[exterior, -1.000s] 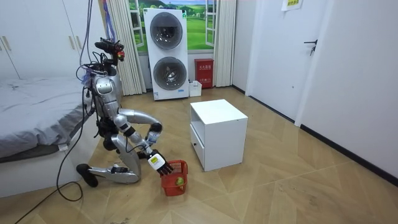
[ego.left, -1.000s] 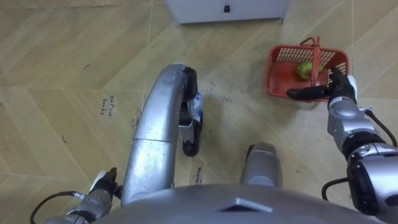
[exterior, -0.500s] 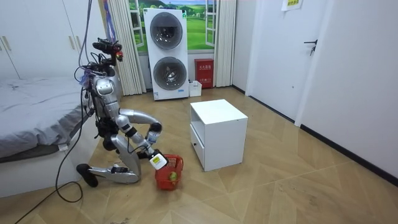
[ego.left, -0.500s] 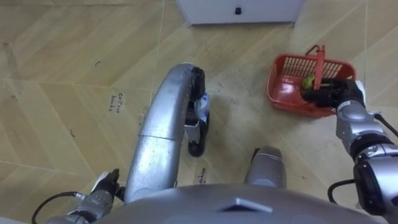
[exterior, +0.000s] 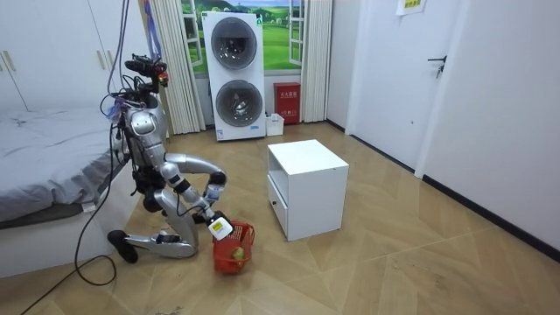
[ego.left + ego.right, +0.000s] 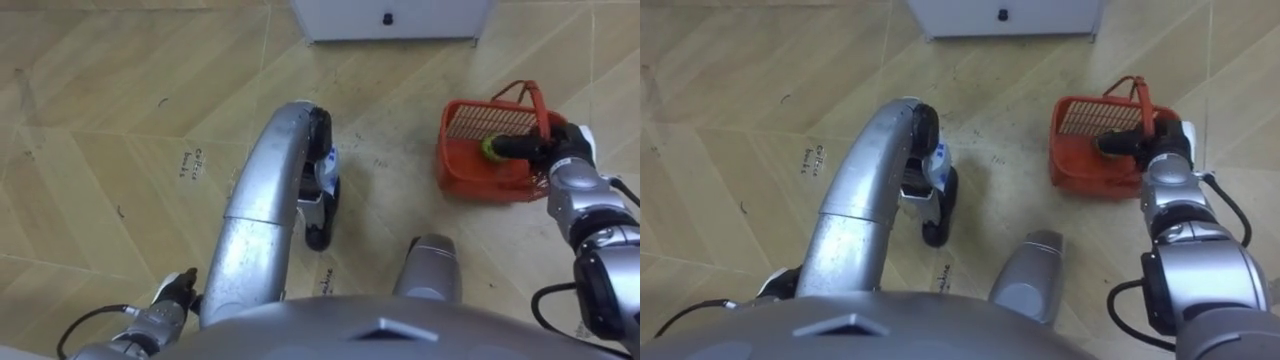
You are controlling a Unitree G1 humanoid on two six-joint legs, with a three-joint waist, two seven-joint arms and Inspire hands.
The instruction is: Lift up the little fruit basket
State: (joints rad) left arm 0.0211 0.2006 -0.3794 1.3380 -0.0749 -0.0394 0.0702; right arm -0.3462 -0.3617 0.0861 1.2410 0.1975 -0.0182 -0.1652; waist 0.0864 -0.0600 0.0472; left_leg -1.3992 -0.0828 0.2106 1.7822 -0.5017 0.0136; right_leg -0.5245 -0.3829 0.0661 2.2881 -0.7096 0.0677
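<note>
The robot kneels on the floor (image 6: 100, 120) between the bed (image 5: 44, 149) and the white cabinet (image 5: 306, 188). Its right hand (image 6: 562, 152) reaches in under the handle (image 6: 537, 100) of the red basket (image 6: 480, 175). The basket is ahead of its right knee and looks tipped in the room view; I can't tell if it rests on the floor or hangs just clear. Nor can I tell how firmly the hand has closed on the handle. That is the worry: lifted on a loose hold, or caught near one end of the handle rather than its middle, the basket could swing, tip more and slip off. One green fruit (image 6: 490, 147) lies inside, at the side nearest the hand, and might roll out. I see nothing else in it. The left hand (image 6: 172, 297) sits low by the left leg, idle.
</note>
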